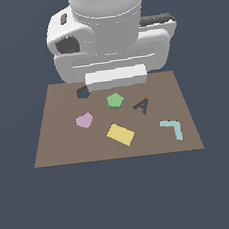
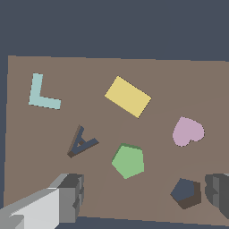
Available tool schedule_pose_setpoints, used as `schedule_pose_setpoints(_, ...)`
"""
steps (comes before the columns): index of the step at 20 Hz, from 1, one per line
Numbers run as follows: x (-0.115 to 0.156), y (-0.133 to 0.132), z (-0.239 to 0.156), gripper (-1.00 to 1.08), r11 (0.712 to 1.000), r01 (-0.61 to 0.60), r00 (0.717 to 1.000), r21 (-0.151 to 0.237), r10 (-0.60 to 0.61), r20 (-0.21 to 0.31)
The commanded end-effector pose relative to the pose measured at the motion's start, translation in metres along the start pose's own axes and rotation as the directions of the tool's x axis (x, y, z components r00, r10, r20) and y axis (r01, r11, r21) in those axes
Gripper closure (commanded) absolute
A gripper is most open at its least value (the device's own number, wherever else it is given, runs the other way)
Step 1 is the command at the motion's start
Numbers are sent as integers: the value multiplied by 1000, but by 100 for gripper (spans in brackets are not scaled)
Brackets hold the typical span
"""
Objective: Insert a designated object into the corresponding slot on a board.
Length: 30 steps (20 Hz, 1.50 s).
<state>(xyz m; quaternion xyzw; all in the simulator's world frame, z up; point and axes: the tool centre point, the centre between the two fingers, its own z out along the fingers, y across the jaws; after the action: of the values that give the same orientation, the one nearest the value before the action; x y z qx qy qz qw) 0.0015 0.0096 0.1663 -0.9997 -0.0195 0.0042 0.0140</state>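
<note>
The green pentagon block lies flat on the brown board, near its middle. The dark navy pentagonal slot is a short way from the block, toward the exterior view's left and the board's far edge. My gripper hangs open above the board, its grey fingers standing on either side of the block and slot region with nothing between them. In the exterior view the arm's white body hides the fingers.
Also on the board are a pink heart, a yellow rectangle, a dark letter-A shape and a pale cyan L shape. The arm's bulk looms over the far edge.
</note>
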Motion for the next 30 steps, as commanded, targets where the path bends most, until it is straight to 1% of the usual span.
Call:
schedule_pose_setpoints(1, -2, 0, 5, -92, 1000, 31, 1000, -1, -31, 1)
schedule_pose_setpoints(7, -7, -1, 24, -92, 989, 150, 989, -5, -150, 1)
schedule_pose_setpoints(11, -12, -2, 41, -92, 966, 259, 966, -9, -259, 3)
schedule_pose_setpoints(14, -17, -1, 57, -92, 935, 354, 935, -12, -354, 4)
schedule_pose_setpoints(20, -25, 1, 85, -92, 859, 512, 859, -18, -512, 7)
schedule_pose_setpoints(26, -30, 4, 105, -92, 790, 613, 790, -23, -613, 10)
schedule_pose_setpoints(30, -31, 5, 113, -92, 757, 653, 757, -25, -653, 12)
